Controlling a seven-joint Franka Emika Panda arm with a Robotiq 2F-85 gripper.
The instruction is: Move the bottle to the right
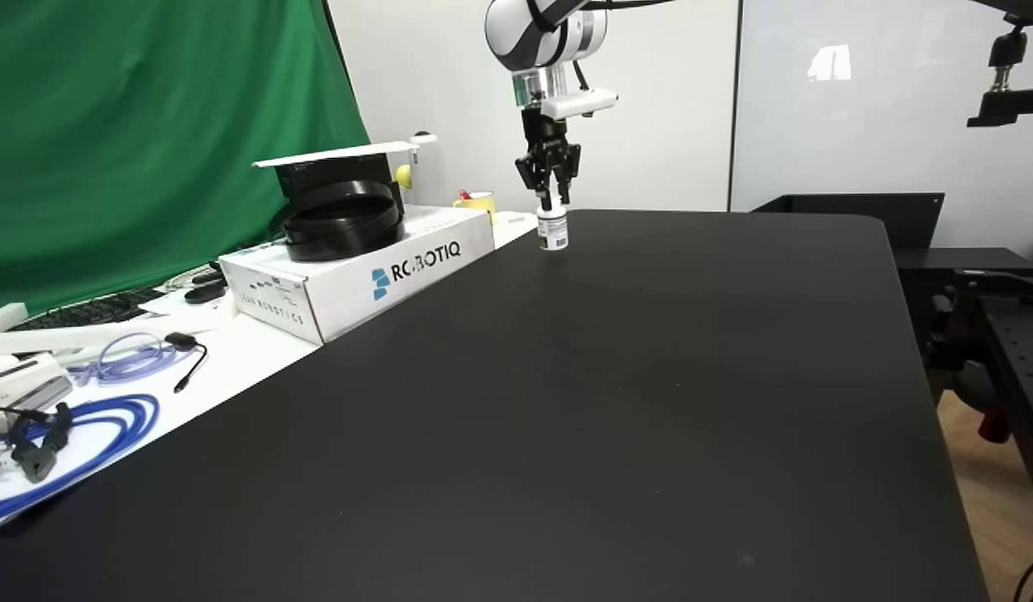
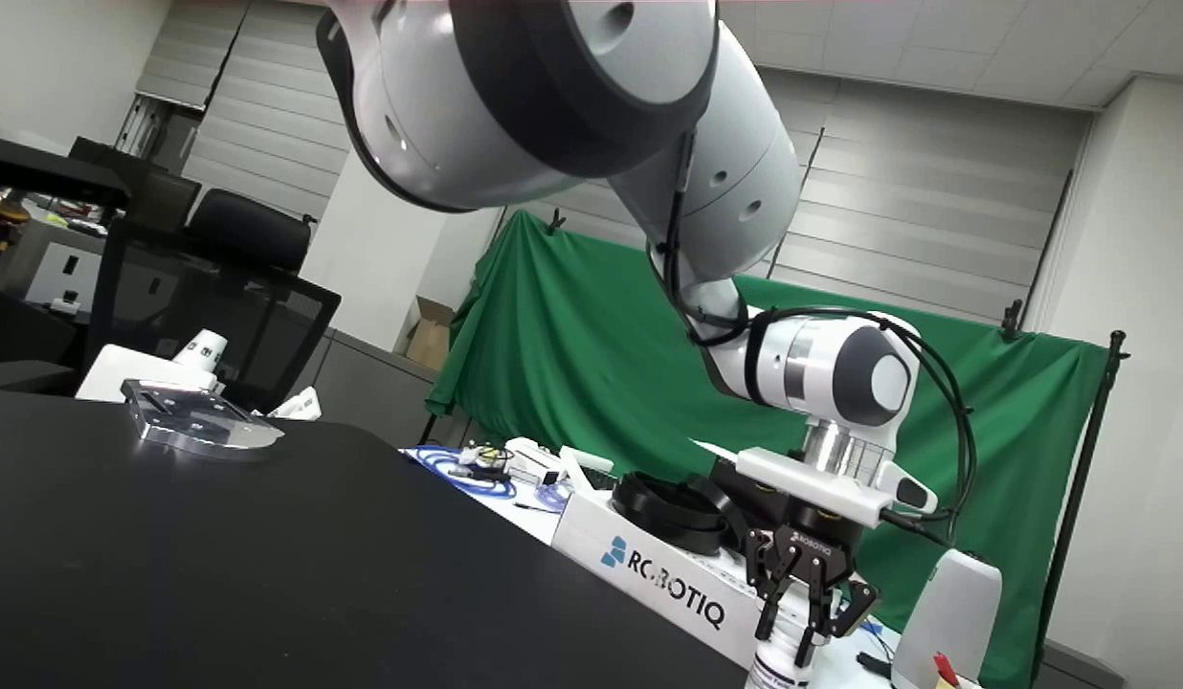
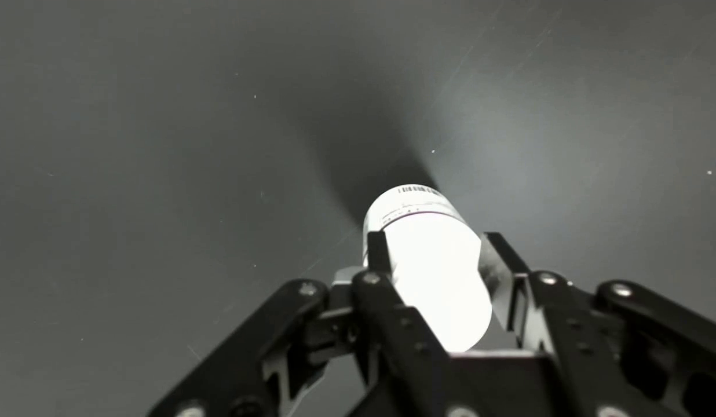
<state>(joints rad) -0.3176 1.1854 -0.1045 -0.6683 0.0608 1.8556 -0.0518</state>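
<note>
In an exterior view, the black tabletop (image 1: 608, 401) spread across the foreground, with a white tabletop (image 1: 241, 355) running along its left edge. Nearest on the white one lay a looped blue cable (image 1: 139, 420), then a thin purple cable (image 1: 136, 361). Farther along sat the box (image 1: 366, 284), white and marked ROBOTIQ on its long side, with black rings (image 1: 345, 238) on top. Past the box's far end, to its right, was the bottle (image 1: 553, 230), upright over the black tabletop near the left edge; whether its base touched the surface could not be told. The gripper (image 1: 555, 204) hung from the arm (image 1: 558, 50), pointing down, its jaws pinching the bottle by its upper part. The wrist view showed the white cap (image 3: 450, 315) between them, the label (image 3: 413, 200) lower down, and a dark shadow (image 3: 364, 162) beside the bottle. Beyond the box a yellow mug (image 1: 483, 203) showed, something red (image 1: 464, 194) at its rim. At the back hung a green cloth (image 1: 149, 125), seen in both exterior views, and to its right white panels (image 1: 658, 150).
</note>
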